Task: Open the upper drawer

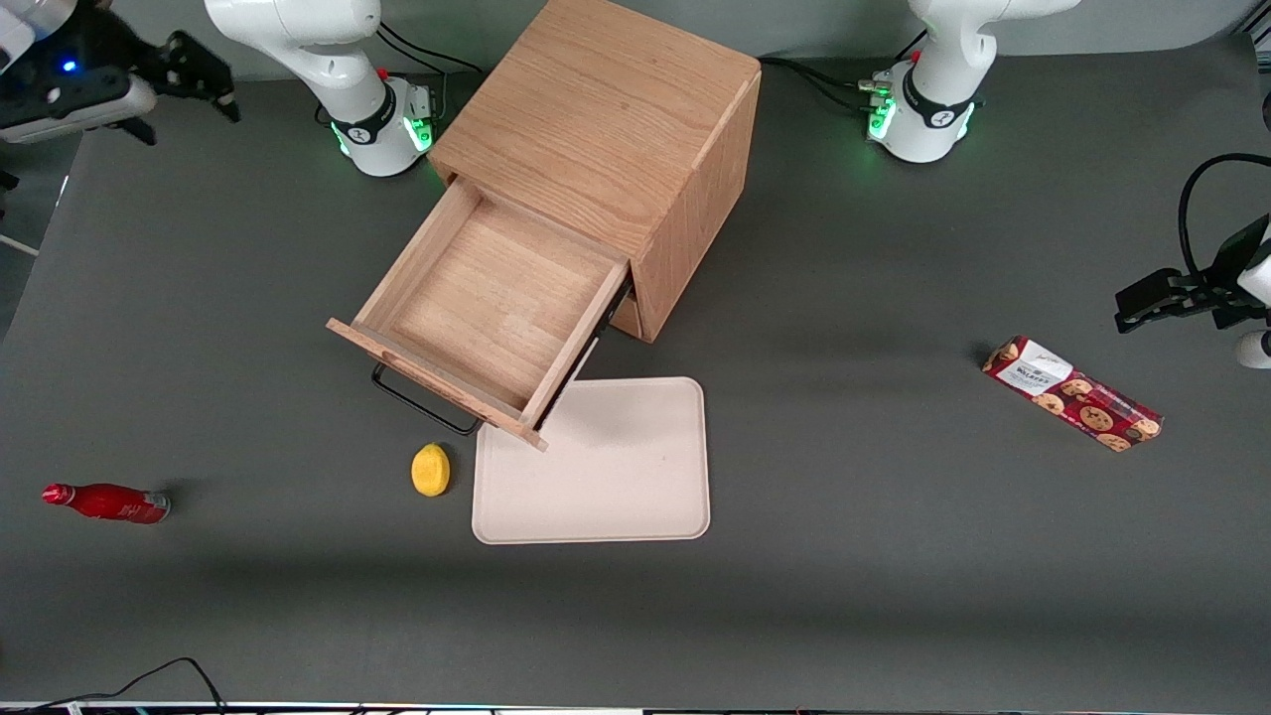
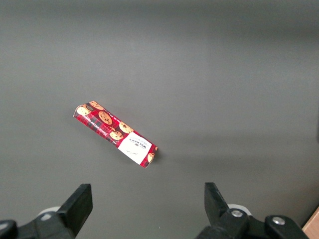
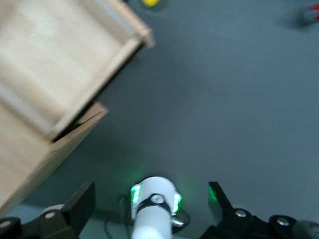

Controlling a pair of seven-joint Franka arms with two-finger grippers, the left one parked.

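Observation:
The wooden cabinet stands in the middle of the table. Its upper drawer is pulled far out, showing a bare wood tray. The thin black bar handle on the drawer's front faces the front camera. Only a sliver of the lower drawer shows under it. My gripper is open and empty, raised at the working arm's end of the table, well apart from the drawer and farther from the front camera than it. In the right wrist view the gripper hangs above the arm's base, with the open drawer beside it.
A beige tray lies in front of the drawer, partly under its front. A yellow lemon lies beside the tray. A red bottle lies toward the working arm's end. A red cookie box lies toward the parked arm's end and shows in the left wrist view.

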